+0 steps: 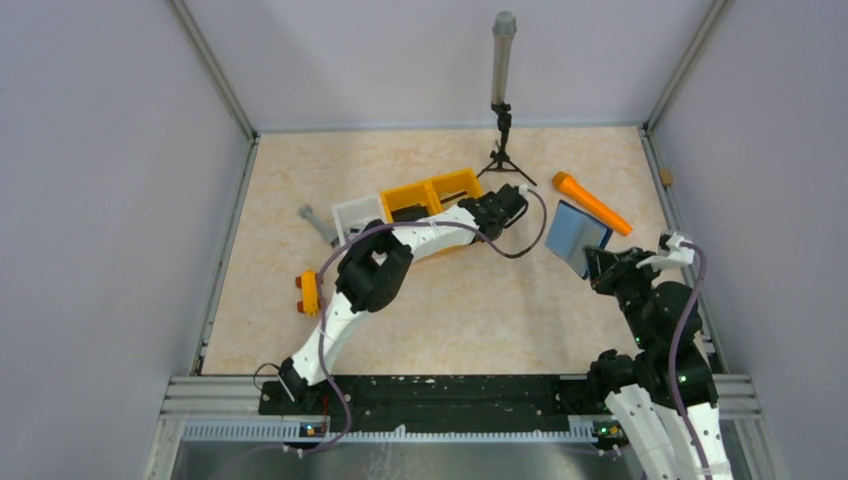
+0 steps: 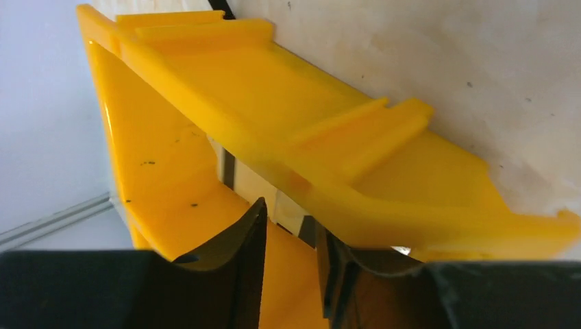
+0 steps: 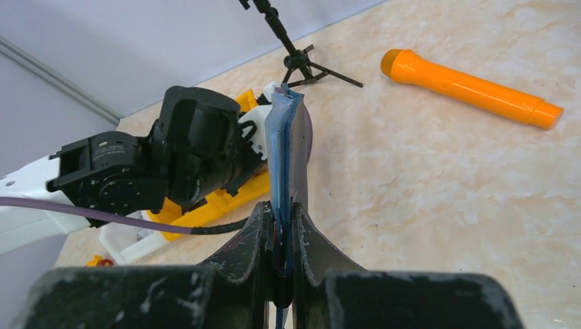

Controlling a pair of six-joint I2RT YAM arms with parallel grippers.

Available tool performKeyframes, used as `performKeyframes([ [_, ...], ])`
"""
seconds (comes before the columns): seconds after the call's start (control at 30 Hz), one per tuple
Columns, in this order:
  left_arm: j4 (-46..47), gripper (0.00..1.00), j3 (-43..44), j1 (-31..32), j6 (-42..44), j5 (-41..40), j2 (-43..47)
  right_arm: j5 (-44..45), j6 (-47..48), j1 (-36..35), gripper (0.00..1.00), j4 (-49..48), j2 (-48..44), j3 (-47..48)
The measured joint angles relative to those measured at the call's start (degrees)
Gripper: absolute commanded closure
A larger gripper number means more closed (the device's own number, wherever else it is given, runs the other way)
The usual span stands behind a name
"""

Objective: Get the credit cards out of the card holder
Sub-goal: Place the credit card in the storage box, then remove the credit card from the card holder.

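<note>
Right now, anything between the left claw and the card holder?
Nothing solid. The card holder stands upright in the right claw, a bare stretch of table away from the left claw; only the left arm's purple cable loops into that gap. The left claw sits low at the yellow bin, so probably lift clear first.

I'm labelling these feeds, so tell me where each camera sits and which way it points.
Top external: above and behind, looking down on the table; both arms show.
Left wrist: on the left arm, looking past the left claw into the yellow bin.
Right wrist: on the right arm, looking past the right claw, shut on the card holder, across the table.
Shared: all three show the yellow bin.
</note>
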State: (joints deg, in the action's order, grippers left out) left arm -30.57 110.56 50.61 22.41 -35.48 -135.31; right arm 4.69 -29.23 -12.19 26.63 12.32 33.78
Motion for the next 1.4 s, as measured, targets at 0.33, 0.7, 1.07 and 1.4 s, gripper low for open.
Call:
performKeyframes([
  [0.33, -1.46, 0.44, -1.86, -0.35, -3.37, 3.21, 3.17, -0.04, -1.03, 0.00, 1.00, 0.00, 0.07, 0.00],
  [0.7, -2.32, 0.26, -7.58, -0.76, -15.72, 12.76, 21.44, -7.93, -2.29, 0.00, 1.00, -1.53, 4.20, -0.04],
  [1.07, 22.88, 0.01, -49.68, -8.26, -40.02, 44.24, 56.28, -26.97, -8.07, 0.00, 1.00, -13.20, 10.82, -4.22],
  [1.4, 54.77, 0.01, -72.48, -12.39, -59.19, 68.19, 67.56, -43.47, -23.67, 0.00, 1.00, -38.14, 20.44, -12.76],
])
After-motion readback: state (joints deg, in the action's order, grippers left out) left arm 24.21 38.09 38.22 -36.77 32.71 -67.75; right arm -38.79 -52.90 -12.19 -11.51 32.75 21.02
